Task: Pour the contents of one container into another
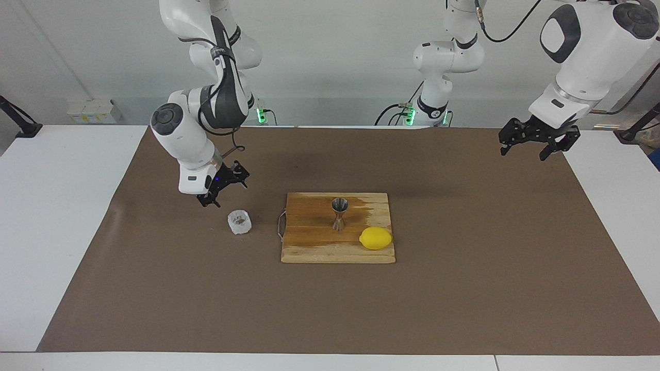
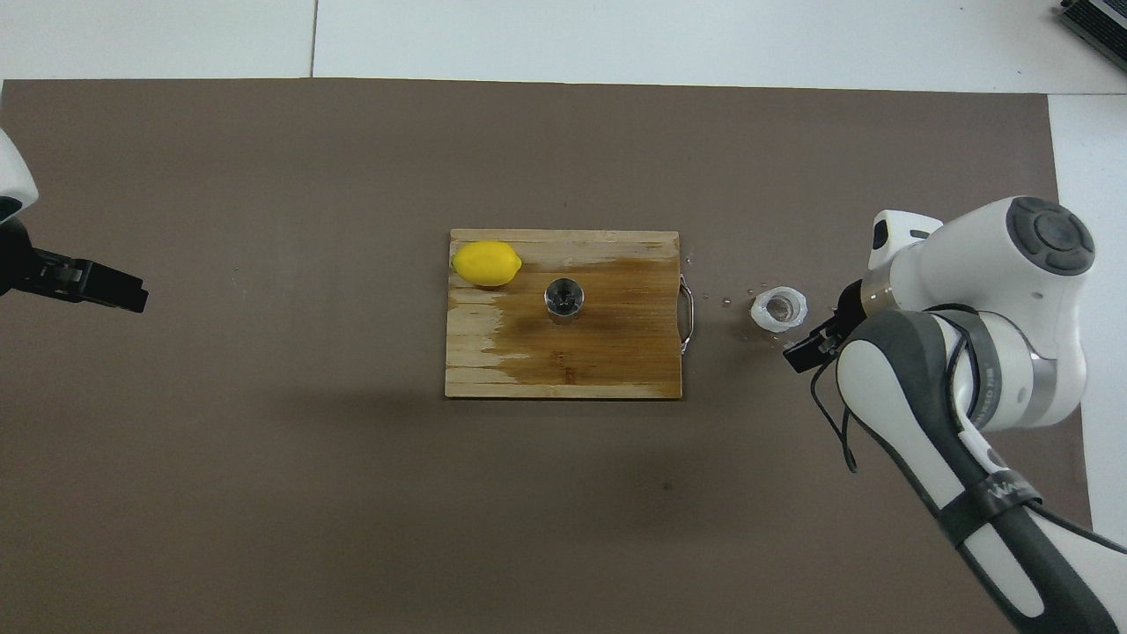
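Translucent whitish ridged cup stands free on the brown tabletop, right claw raised above it, fingers apart; left claw waits, fingers apart.

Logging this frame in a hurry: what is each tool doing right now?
Left tool: open, empty, waiting over the mat's left-arm end.
Right tool: open, empty, raised beside the cup.

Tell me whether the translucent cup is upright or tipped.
Upright. The translucent cup stands on its base on the brown mat, its open mouth facing up in the overhead view, brownish bits visible inside.
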Robot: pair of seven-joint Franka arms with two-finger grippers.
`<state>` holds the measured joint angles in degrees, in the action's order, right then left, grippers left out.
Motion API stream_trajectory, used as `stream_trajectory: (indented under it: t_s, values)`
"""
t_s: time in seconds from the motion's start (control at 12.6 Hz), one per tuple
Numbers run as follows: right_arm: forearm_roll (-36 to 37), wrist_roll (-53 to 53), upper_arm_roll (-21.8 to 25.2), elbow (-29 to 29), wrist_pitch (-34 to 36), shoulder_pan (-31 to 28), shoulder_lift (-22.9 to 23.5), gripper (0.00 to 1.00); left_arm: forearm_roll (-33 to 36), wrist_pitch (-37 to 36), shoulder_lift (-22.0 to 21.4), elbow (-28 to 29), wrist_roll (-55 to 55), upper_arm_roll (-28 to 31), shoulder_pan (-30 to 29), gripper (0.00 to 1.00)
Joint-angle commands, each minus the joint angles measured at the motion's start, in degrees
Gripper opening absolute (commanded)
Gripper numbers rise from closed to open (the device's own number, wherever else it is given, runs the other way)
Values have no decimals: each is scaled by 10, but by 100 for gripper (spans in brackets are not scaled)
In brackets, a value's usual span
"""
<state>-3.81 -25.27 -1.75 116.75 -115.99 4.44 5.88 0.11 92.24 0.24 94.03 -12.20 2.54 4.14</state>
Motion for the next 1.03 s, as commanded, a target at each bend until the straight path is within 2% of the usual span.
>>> stream_trajectory:
  t_s: [0.0,0.24,0.48,0.64,0.95]
  values:
    - [56,165,-1,-64,98,2,3,100,8,-4,-7,3,7,1,2,100]
    - [74,290,-4,-169,227,2,-3,100,8,-4,-7,3,7,1,2,100]
    - [30,317,4,-274,333,-8,-18,100,8,-4,-7,3,7,1,2,100]
    - [-30,312,10,-276,335,-31,-69,100,8,-4,-7,3,7,1,2,100]
    - [11,313,20,-273,328,-42,-81,100,8,-3,-7,3,7,1,2,100]
